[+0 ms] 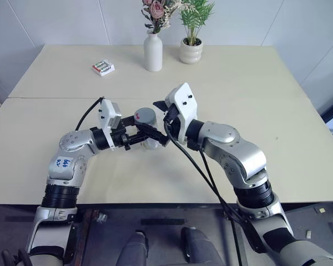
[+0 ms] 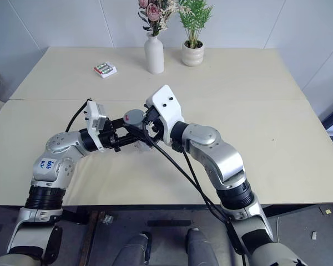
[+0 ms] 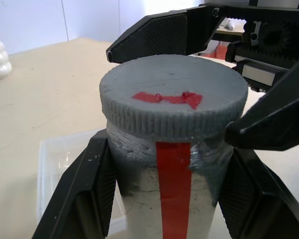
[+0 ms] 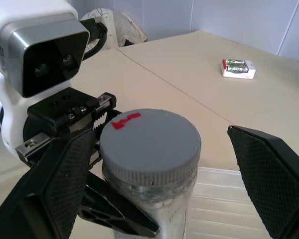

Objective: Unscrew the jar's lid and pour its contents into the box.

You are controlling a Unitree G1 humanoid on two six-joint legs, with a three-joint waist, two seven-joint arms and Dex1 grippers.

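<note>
Jar point(image 3: 172, 189): standing upright over the middle of the table point(image 1: 255, 77), well in from every edge, the left gripper point(image 1: 137, 136) clamping its silvery-grey body from the side. Lid point(image 4: 149, 142): sitting fully on the jar, its red mark facing up, so by the look of it unscrewing is not yet beginning. Right gripper point(image 4: 154, 164): reaching level toward the jar, its black fingers point(image 4: 271, 174) standing wide apart on either side of the lid, not touching it. Box point(image 3: 65, 164): lying on the table just behind and below the jar, nothing showing inside it. Contents: hidden inside the closed jar. Remaining, as judged: closing on the lid, turning it off, tipping the jar over the box. Open room: broad bare tabletop lying to both sides and toward the near edge; white vase point(image 1: 153, 52), plant pot point(image 1: 191, 51) and battery pack point(image 1: 103, 67) sitting well apart along the far edge.
</note>
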